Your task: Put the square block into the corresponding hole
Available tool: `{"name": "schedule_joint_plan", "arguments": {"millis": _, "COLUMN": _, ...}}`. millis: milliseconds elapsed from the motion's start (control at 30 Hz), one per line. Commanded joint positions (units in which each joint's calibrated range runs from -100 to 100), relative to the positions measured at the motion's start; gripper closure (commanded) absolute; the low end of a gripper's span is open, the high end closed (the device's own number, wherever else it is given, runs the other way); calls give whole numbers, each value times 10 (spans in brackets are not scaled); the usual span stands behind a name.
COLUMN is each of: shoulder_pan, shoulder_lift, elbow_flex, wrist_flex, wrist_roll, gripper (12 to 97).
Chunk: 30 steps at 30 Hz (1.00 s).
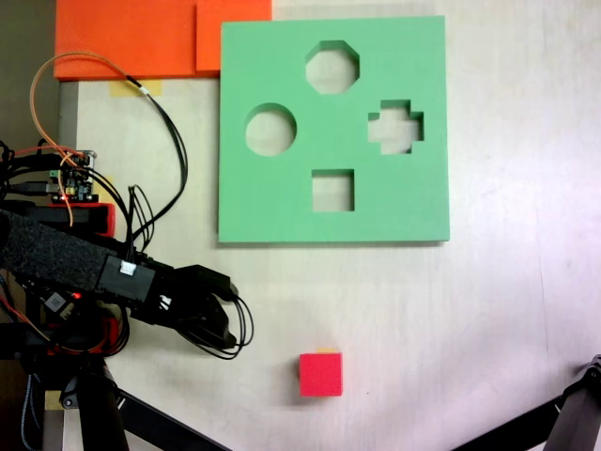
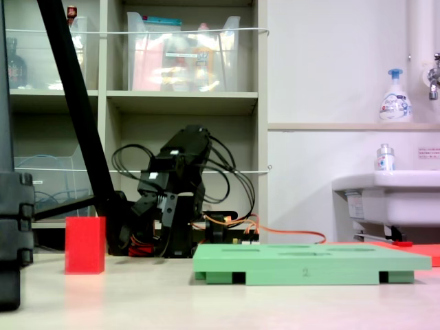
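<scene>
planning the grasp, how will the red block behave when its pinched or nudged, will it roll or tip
The red block has flat faces and sits squarely on the table, so it should slide rather than roll. It looks like matte foam: probably light, slightly squashy, not slippery. It stands a bit taller than wide, so a high push might tip it.

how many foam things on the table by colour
red: 1, the square block
green: 1, the board with the square hole
orange: 2, the stacked sheets and
total: 4

Red square block [image 2: 85, 245] upright on table [image 2: 137, 295], left of green board [image 2: 309, 262].
</scene>
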Motion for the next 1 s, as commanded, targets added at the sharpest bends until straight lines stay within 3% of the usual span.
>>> {"name": "schedule_joint_plan", "arguments": {"millis": 0, "shoulder_pan": 1, "shoulder_lift": -5, "elbow_flex": 92, "wrist_flex": -128, "wrist_roll": -1, "gripper": 705}}
{"name": "schedule_joint_plan", "arguments": {"millis": 267, "shoulder_pan": -2, "shoulder_lift": 74, "elbow_flex": 328, "wrist_flex": -360, "wrist_roll": -15, "gripper": 687}}
{"name": "schedule_joint_plan", "arguments": {"millis": 467, "shoulder_pan": -8, "shoulder_lift": 228, "elbow_flex": 486, "wrist_flex": -477, "wrist_roll": -28, "gripper": 489}}
{"name": "schedule_joint_plan", "arguments": {"millis": 700, "shoulder_pan": -26, "shoulder_lift": 532, "elbow_flex": 746, "wrist_flex": -575, "wrist_roll": -28, "gripper": 347}}
{"name": "schedule_joint_plan", "arguments": {"millis": 967, "shoulder_pan": -39, "shoulder_lift": 750, "elbow_flex": 906, "wrist_flex": -600, "wrist_roll": -29, "gripper": 335}}
